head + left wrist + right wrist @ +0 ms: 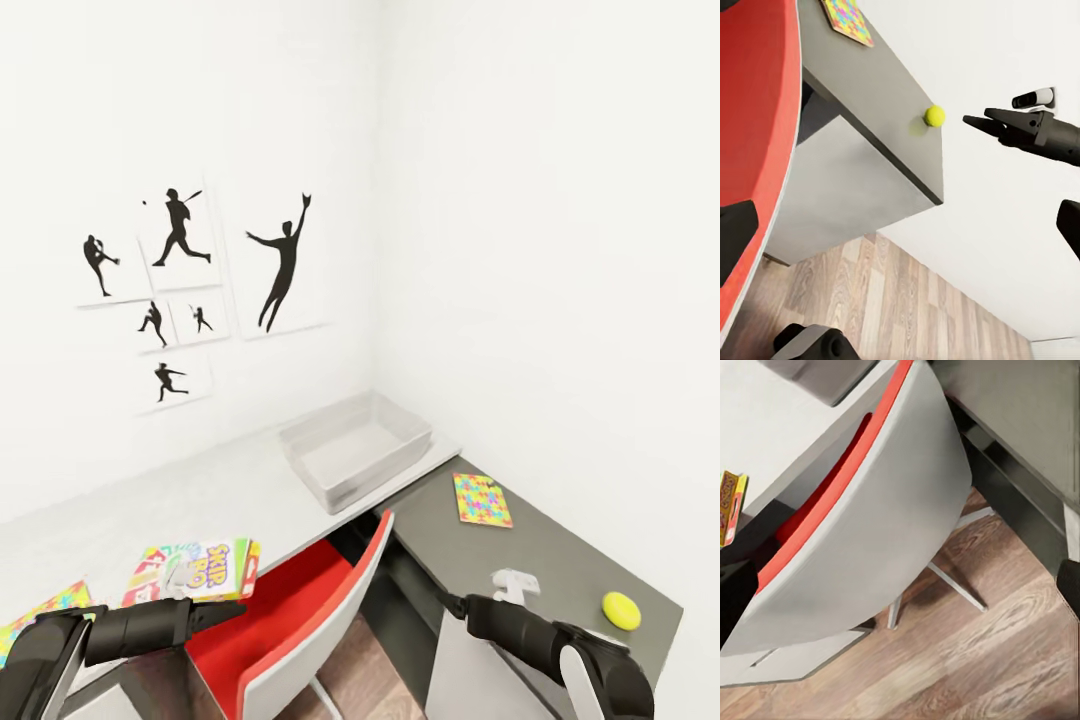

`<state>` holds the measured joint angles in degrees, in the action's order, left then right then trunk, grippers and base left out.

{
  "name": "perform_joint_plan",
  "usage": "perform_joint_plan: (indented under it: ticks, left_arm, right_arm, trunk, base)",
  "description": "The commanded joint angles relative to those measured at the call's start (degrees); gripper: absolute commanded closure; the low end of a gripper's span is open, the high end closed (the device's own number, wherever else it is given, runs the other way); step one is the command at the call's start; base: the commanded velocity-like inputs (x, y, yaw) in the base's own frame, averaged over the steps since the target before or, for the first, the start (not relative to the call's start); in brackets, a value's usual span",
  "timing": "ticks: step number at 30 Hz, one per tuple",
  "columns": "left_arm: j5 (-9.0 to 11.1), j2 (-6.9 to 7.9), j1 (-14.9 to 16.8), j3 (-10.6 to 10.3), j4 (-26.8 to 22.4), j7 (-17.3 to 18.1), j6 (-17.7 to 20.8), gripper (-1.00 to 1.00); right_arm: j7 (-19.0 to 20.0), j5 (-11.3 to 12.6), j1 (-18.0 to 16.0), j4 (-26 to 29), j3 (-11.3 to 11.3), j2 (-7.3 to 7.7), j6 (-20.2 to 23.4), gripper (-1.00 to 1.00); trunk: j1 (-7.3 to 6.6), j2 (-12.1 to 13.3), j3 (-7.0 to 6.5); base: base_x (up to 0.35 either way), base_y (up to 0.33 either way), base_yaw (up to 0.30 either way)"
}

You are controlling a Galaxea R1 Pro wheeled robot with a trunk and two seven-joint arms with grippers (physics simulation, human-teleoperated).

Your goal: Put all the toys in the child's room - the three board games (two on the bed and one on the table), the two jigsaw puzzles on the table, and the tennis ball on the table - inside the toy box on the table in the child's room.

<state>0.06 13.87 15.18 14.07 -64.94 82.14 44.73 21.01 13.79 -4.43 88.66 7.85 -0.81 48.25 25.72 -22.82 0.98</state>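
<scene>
The toy box (399,463), a shallow light grey tray, sits at the far right end of the pale table (200,490). Near the table's front edge lies the Skip-Bo board game (222,568) on top of another printed box (147,575). One jigsaw puzzle (40,608) lies at the table's near left. A second jigsaw puzzle (482,500) and the yellow tennis ball (621,610) rest on the lower dark grey cabinet (540,560). My left gripper (228,608) hovers just in front of the Skip-Bo box, open and empty. My right gripper (447,601) is open above the cabinet's front edge, left of the ball.
A red chair with a white shell (300,620) stands between my arms, tucked under the table. Wood floor (967,660) lies below it. White walls meet in the corner behind the toy box, with baseball silhouette pictures (180,290) on the left wall.
</scene>
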Motion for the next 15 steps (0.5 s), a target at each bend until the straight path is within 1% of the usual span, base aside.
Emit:
perform_joint_plan:
  ticks: [1, 5, 15]
  left_arm:
    - [0.0, 0.02, 0.0, 0.0, 0.0, 0.2, 0.6, -1.00]
    - [0.0, 0.02, 0.0, 0.0, 0.0, 0.2, 0.6, -1.00]
    - [0.0, 0.02, 0.0, 0.1, 0.0, 0.2, 0.6, -1.00]
  right_arm:
    - [0.4, -0.2, -0.1, 0.0, 0.2, -0.07, 0.3, -1.00]
    - [0.4, -0.2, -0.1, 0.0, 0.2, -0.07, 0.3, -1.00]
    - [0.4, -0.2, -0.1, 0.0, 0.1, -0.07, 0.2, -1.00]
  trunk:
    - [0.06, -0.1, 0.10]
    - [0.06, -0.1, 0.10]
    - [0.06, -0.1, 0.10]
  base:
    - [0.255, 0.049, -0.248]
    - [0.255, 0.080, -0.131]
    - [0.255, 0.012, -0.016]
